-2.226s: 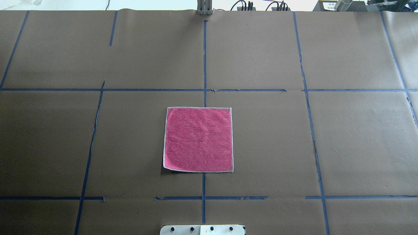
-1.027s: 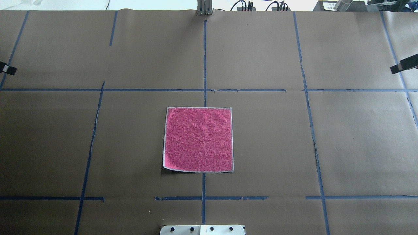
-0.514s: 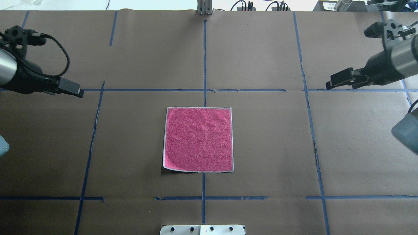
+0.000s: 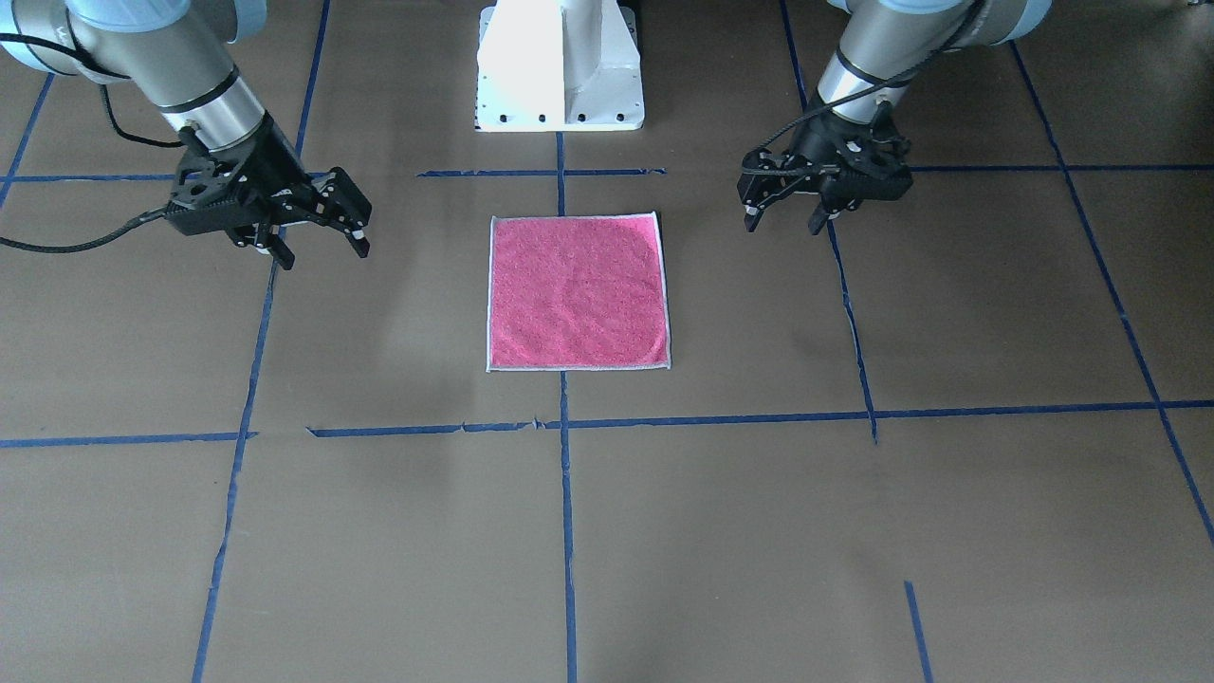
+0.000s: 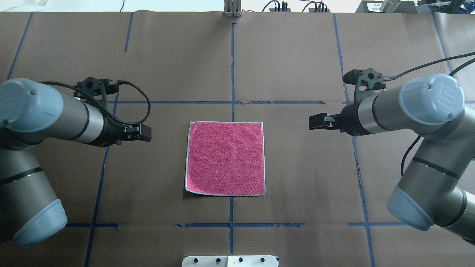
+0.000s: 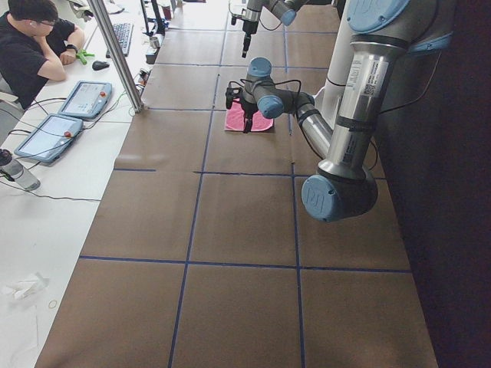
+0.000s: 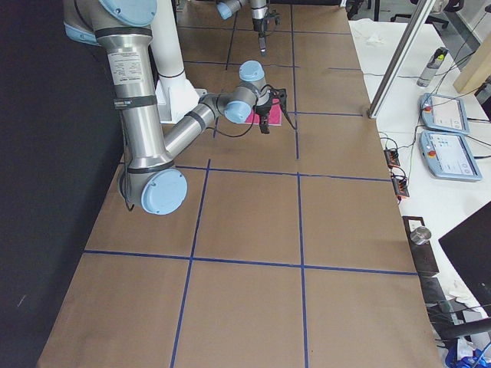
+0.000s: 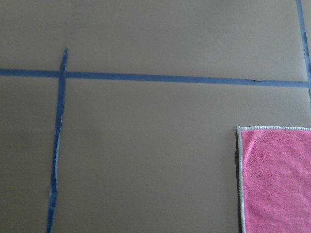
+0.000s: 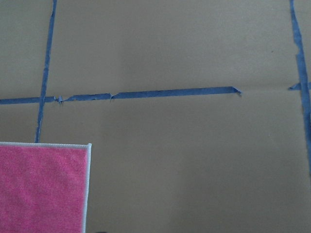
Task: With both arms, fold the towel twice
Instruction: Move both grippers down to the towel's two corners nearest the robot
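Our left claw and right claw hang spread and empty, well apart on either side of the towel. We see it flat, pink face up, mid-worktop, nearer the robot-side edge.

Even, diffuse light; faint soft shadows lie beneath the left gripper and right gripper; wrist views look soft.
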Controlling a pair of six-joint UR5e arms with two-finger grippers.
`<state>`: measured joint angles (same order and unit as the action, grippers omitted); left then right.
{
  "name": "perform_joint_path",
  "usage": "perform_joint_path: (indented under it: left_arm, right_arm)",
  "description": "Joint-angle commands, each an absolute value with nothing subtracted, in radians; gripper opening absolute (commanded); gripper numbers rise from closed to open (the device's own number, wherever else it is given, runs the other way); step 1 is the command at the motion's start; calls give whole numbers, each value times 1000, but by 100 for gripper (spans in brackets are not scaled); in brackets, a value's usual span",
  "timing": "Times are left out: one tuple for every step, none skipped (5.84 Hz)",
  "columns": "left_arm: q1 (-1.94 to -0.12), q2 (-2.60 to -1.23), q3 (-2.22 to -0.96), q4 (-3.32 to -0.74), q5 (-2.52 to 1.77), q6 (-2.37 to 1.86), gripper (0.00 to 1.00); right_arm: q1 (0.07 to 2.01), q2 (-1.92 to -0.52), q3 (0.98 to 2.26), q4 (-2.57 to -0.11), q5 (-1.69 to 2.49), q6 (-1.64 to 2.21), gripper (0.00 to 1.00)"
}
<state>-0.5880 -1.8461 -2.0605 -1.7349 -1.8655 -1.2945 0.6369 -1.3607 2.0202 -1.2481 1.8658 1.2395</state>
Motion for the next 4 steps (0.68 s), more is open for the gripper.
perform_joint_path:
  left_arm:
    - [-476, -1951, -1981, -1713, -1763, -1444, 74]
    - [-444, -1988, -1921, -1716, -1720, -1495, 68]
    - [-424, -1985, -1910, -1717, -1707, -1503, 68]
    - [-398, -1977, -1907, -1717, -1706, -1505, 68]
  right_arm:
    - [527, -1301, 1987, -1271, 1768, 1368, 88]
    - [485, -1185, 1958, -1407, 1723, 1432, 85]
    - [442, -1146, 1948, -1449, 1685, 1457, 85]
    - [424, -1144, 1950, -1450, 1678, 1468, 86]
